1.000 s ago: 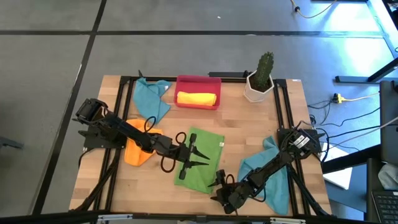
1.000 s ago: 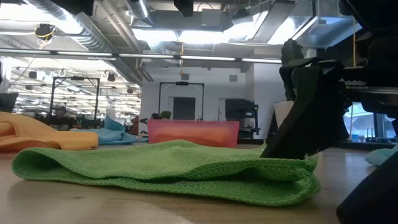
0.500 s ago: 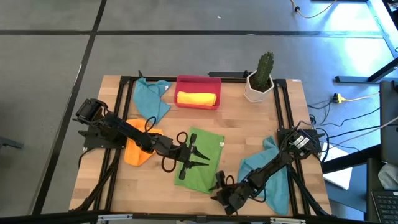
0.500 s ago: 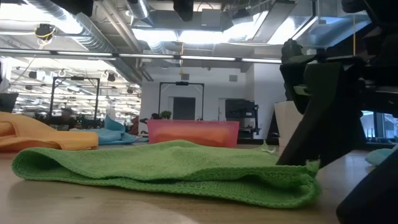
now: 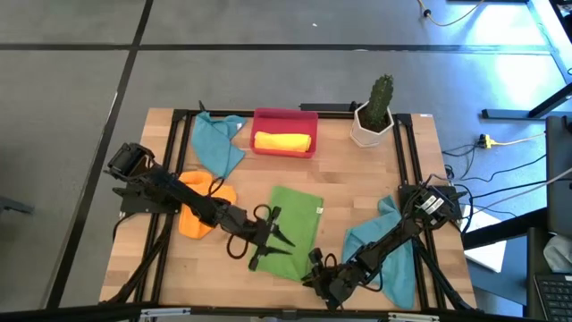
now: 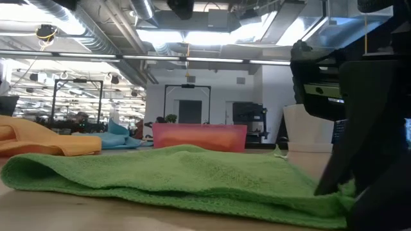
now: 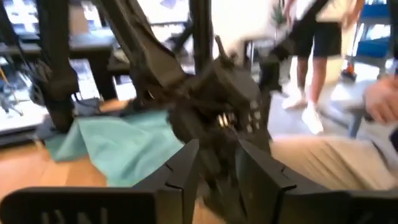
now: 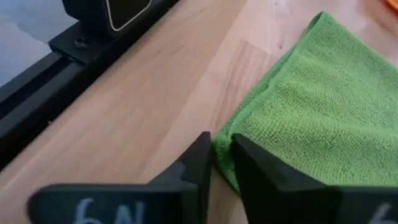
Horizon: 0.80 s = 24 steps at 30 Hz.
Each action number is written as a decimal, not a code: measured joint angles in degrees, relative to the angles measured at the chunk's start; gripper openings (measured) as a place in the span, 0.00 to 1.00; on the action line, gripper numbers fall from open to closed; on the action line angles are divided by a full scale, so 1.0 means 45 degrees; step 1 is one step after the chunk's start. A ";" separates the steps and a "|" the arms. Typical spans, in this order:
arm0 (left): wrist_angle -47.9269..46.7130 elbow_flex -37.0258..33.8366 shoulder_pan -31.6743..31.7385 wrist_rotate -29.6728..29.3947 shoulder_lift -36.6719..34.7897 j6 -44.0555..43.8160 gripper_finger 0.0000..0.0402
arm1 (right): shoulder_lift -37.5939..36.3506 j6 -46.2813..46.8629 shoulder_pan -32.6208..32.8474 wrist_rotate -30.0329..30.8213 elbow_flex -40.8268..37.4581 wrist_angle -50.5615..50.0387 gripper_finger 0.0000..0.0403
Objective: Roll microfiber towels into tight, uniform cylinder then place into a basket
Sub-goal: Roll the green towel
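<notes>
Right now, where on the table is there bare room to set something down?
Bare wood lies between the red basket, the cactus pot and the green towel. Crowded: the near edge, where both grippers, left and right, work the green towel, flanked by orange and teal towels.

Bare wood lies open between the red basket point(image 5: 285, 132) at the table's point(image 5: 344, 192) far edge and the green towel point(image 5: 292, 228) at its centre. The cactus pot point(image 5: 372, 123) blocks the far right corner; a teal towel point(image 5: 218, 143) and an orange towel point(image 5: 198, 206) crowd the left side, and both arms close in on the green towel's near edge.
</notes>
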 joint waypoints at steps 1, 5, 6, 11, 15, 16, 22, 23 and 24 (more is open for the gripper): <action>-0.0425 0.0000 -0.0157 -0.0234 0.0000 0.0038 0.27 | -0.0026 0.0000 0.0016 -0.0022 -0.0002 0.0019 0.12; -0.2414 0.0000 -0.0945 -0.1760 0.0005 0.0043 0.35 | -0.0381 0.0408 0.0016 0.0123 -0.0046 -0.0249 0.03; -0.2829 0.0000 -0.1166 -0.2124 0.0005 0.0051 0.37 | -0.0507 0.0615 -0.0005 0.0325 -0.0060 -0.0418 0.02; -0.4868 0.0004 -0.2160 -0.3452 0.0005 -0.0441 0.44 | -0.1284 0.2083 -0.0001 0.1954 -0.0026 -0.1388 0.03; -0.6214 0.0000 -0.2803 -0.3904 0.0005 -0.1465 0.47 | -0.1579 0.3713 0.0010 0.2604 -0.0041 -0.2955 0.01; -0.6545 0.0000 -0.2993 -0.4331 0.0005 -0.1479 0.47 | -0.1595 0.3878 0.0010 0.2732 -0.0041 -0.3028 0.01; -0.7476 0.0000 -0.3789 -0.6567 0.0005 -0.1552 0.47 | -0.1619 0.4040 -0.0039 0.2811 -0.0028 -0.3036 0.02; -0.7538 0.0000 -0.3808 -0.6524 0.0005 -0.1808 0.47 | -0.1623 0.4060 -0.0039 0.2811 -0.0023 -0.3033 0.02; -0.7647 0.0000 -0.3816 -0.6434 0.0005 -0.2103 0.48 | -0.1625 0.4135 -0.0039 0.2811 -0.0022 -0.3048 0.02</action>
